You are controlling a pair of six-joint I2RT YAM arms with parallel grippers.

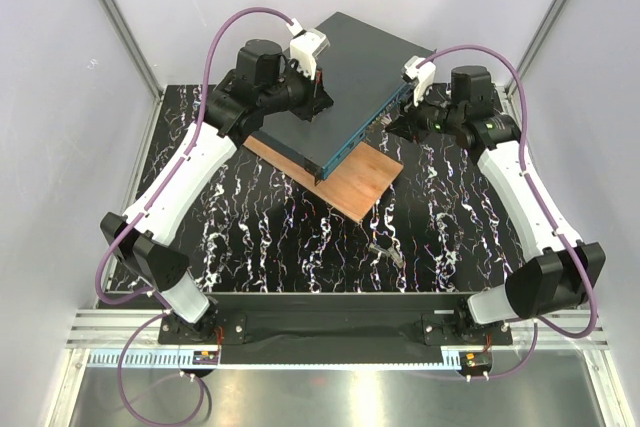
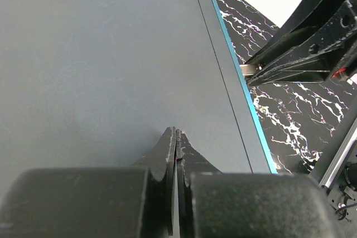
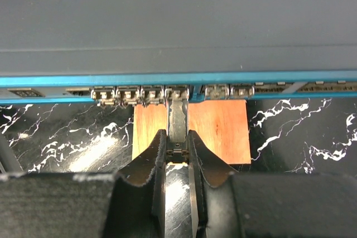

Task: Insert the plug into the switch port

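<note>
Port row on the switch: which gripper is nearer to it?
Right. The right gripper holds the plug with its tip at the port row; the left gripper is shut over the top of the switch, back from the front edge.

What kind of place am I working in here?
Probably a lab robot test cell: plain white walls, aluminium framing, a black marbled table, a switch set on a wooden board.
</note>
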